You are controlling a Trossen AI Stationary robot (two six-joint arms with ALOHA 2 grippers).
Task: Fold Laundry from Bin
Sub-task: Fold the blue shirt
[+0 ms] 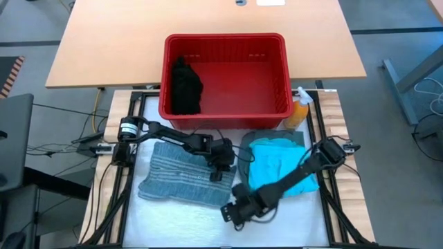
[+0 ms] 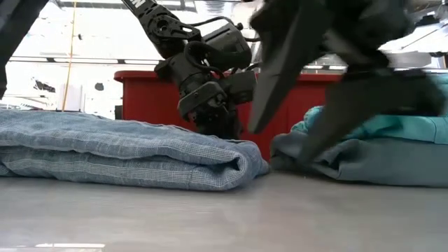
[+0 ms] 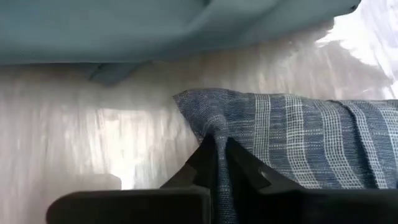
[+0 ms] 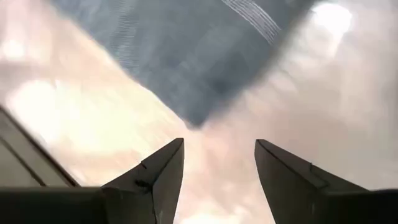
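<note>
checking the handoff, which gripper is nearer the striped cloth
Left. The left gripper is on the striped cloth, jaws pinched shut on its right-hand corner. The right gripper hovers open just off the cloth's front right edge, not touching it.

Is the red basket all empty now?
No, a black garment lies bunched in the left end of the red basket, as the high view shows.
</note>
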